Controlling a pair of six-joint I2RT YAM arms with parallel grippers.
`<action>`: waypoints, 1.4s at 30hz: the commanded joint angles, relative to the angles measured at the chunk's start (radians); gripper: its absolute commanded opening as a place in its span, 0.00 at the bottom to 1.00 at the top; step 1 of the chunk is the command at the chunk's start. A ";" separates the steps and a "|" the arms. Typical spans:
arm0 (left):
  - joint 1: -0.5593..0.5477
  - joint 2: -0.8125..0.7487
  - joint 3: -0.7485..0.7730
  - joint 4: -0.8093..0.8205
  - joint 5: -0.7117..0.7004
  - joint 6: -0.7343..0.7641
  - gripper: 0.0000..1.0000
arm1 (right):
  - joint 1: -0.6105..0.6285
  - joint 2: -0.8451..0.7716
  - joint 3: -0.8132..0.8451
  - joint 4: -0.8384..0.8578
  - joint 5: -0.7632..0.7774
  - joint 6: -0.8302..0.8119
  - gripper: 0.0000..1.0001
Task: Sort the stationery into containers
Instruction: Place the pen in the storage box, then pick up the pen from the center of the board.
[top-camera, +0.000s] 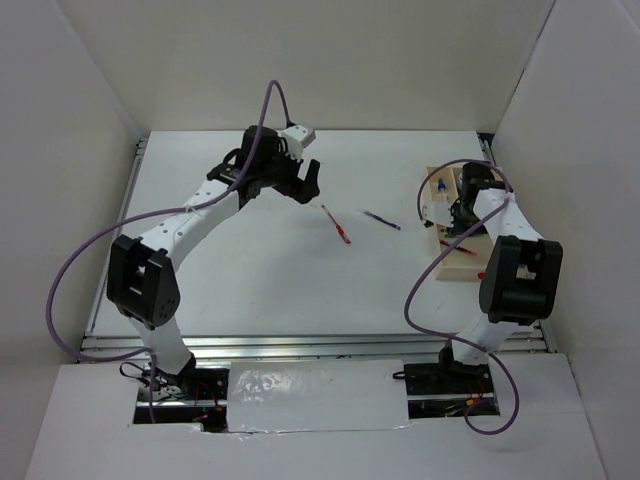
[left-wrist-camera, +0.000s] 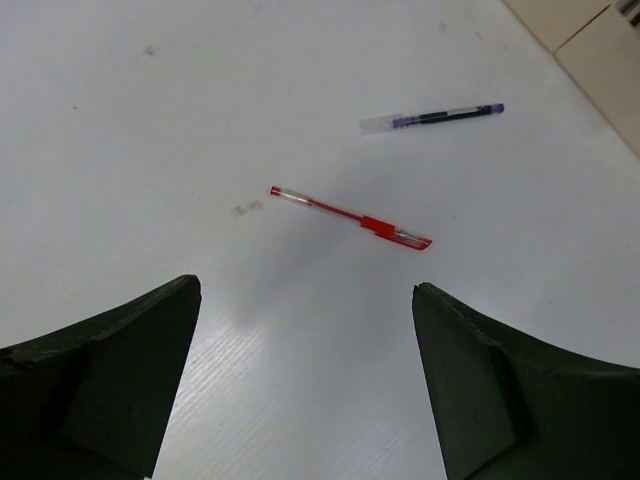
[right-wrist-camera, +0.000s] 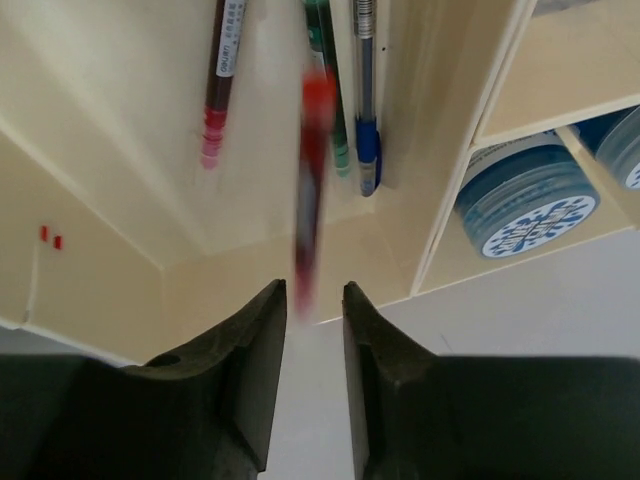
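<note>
My left gripper (top-camera: 300, 187) is open and empty above the table; in the left wrist view (left-wrist-camera: 305, 300) a red pen (left-wrist-camera: 350, 217) and a dark pen (left-wrist-camera: 432, 118) lie ahead of it. Both pens also show in the top view, red (top-camera: 335, 224) and dark (top-camera: 381, 220). My right gripper (right-wrist-camera: 312, 295) hangs over the beige tray (right-wrist-camera: 90, 270), jaws slightly apart. A blurred red pen (right-wrist-camera: 312, 180) is just beyond its tips, over the long compartment with three pens (right-wrist-camera: 222, 80). Two blue-and-white rolls (right-wrist-camera: 530, 200) sit in side compartments. The white bottle is not clearly seen.
The tray (top-camera: 455, 265) stands at the right of the table under the right arm; its corner shows in the left wrist view (left-wrist-camera: 600, 50). White walls enclose the table on three sides. Purple cables loop from both arms.
</note>
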 joint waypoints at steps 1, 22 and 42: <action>-0.039 0.046 0.035 0.037 -0.094 -0.023 0.99 | 0.013 0.002 -0.020 0.099 0.080 0.000 0.38; 0.017 0.606 0.535 -0.538 0.436 1.233 0.61 | 0.040 -0.219 0.420 -0.327 -0.468 0.566 0.51; 0.006 0.819 0.732 -0.381 0.579 1.031 0.72 | 0.051 -0.403 0.404 -0.463 -0.704 0.752 0.52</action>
